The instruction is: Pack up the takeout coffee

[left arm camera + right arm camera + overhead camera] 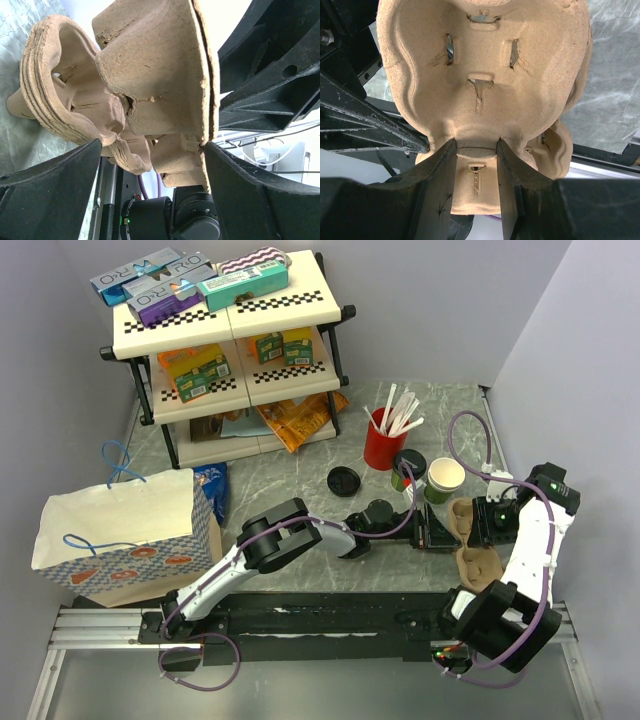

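Closest to my right wrist camera, the right gripper [476, 147] has its two black fingers [434, 190] pinched onto the rim of a brown moulded-pulp cup carrier [485, 60] at the right side of the grey marbled table [290, 475]. The left gripper [152, 146], on an arm stretched across the table from the left, stands spread wide with the carrier's lobes between its jaws. One tip sits right at a pulp edge, though I cannot tell whether it presses. The layered rims in the left wrist view suggest several carriers nested together. I read the two-armed hold as one arm steadying the stack so the other can peel a single carrier free. The takeout coffee [446, 476], a small green paper cup with a cream-white inside, stands upright and uncovered on the table just beyond the grippers. It is beside a second green cup with a dark top [408, 464] and near a red cup of white sticks [381, 450]. Its round black plastic lid [344, 480] lies apart to the left, and the white paper bag with blue handles [120, 530] gapes open at the far left, well away. Cup, lid and bag are not yet brought together, which by my reckoning makes this an early stage of the packing.
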